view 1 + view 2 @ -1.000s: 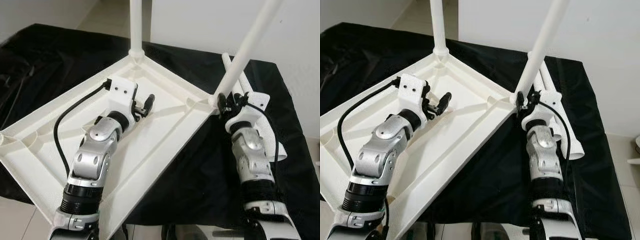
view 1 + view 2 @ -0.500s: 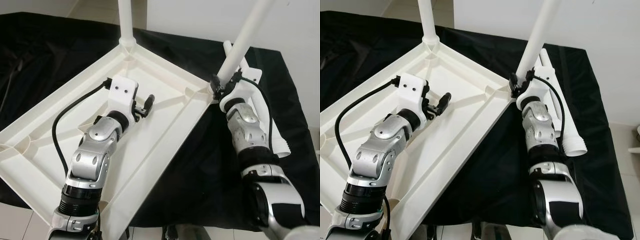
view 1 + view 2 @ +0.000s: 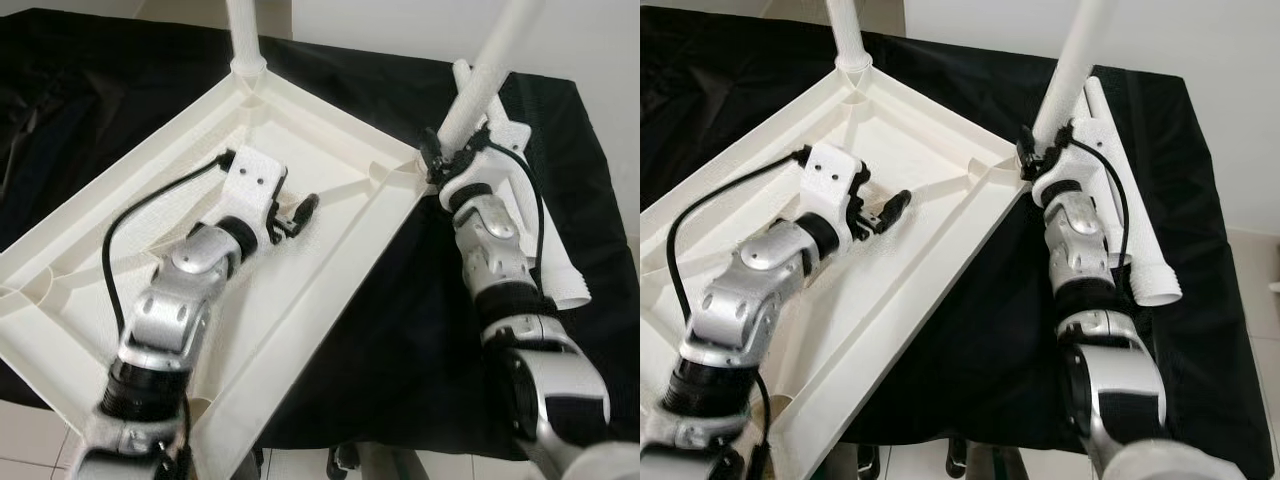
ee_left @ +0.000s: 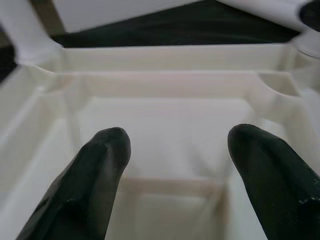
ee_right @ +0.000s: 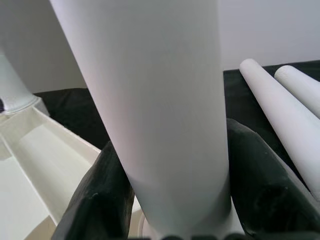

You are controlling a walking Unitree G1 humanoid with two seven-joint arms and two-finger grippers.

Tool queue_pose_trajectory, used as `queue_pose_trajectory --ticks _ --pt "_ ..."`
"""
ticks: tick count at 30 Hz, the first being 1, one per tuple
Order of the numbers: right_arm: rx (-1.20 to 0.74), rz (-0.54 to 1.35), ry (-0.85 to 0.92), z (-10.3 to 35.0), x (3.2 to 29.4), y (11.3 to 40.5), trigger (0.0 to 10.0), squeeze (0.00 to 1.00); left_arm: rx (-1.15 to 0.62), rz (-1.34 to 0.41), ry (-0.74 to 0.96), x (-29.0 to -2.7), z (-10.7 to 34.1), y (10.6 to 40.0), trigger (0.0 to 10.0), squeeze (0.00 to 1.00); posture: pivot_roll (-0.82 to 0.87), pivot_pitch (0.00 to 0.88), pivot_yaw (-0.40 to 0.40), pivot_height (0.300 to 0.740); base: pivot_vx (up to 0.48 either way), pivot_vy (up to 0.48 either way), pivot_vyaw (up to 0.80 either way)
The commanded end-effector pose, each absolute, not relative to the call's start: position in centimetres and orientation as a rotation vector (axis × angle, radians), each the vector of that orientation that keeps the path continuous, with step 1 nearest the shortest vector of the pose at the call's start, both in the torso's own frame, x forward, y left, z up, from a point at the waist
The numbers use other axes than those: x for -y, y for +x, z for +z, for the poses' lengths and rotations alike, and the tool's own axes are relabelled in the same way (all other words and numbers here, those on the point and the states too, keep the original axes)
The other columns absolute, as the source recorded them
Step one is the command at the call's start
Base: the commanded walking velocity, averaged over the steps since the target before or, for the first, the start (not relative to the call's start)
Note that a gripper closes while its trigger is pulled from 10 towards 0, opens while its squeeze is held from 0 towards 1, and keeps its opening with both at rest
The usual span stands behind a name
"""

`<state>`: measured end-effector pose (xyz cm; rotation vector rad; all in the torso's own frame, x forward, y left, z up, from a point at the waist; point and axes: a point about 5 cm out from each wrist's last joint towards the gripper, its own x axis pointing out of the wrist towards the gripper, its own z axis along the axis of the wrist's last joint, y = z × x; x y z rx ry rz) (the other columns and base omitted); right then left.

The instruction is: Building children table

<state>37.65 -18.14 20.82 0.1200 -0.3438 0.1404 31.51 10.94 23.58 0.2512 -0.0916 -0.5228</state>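
Two upright legs flank the tabletop's open ribbed underside; loose legs crowd its right.

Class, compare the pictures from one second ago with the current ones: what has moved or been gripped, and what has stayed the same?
Little changed; most of the shift is the camera's. The right gripper still clasps the base of the white plastic table leg at the corner of the upturned white plastic tabletop. The left gripper stays open above the tabletop's underside, holding nothing. The far corner leg still stands in place, and the spare white legs still lie on the black cloth.
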Motion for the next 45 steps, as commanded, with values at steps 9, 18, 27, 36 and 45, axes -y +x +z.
queue_pose_trajectory --ticks 9,18,27,36,45 --pt "0.350 0.253 0.133 18.5 17.5 34.0 10.0 0.00 0.111 -0.610 0.273 -10.6 24.3 32.9 10.0 0.00 0.04 0.169 -0.009 0.740 0.000 0.000 0.00" --pt "0.391 0.238 0.147 19.1 18.2 33.3 10.0 0.00 0.151 -0.696 0.298 -9.5 25.3 33.3 10.0 0.00 0.02 0.145 0.003 0.740 0.000 0.000 0.00" --pt "0.378 0.256 0.107 19.9 17.9 34.6 10.0 0.00 0.152 -0.738 0.279 -9.1 25.1 33.1 10.0 0.00 0.02 0.155 0.013 0.740 0.000 0.000 0.00" --pt "0.405 0.193 0.079 21.5 18.3 37.4 10.0 1.00 0.137 -0.734 0.241 -9.2 24.8 32.4 10.0 0.00 0.04 0.188 0.011 0.740 0.000 0.000 0.00" --pt "0.488 0.174 0.132 23.6 17.6 38.3 10.0 0.00 0.120 -0.727 0.230 -9.3 24.5 31.9 10.0 0.00 0.07 0.216 0.006 0.740 0.000 0.000 0.00"
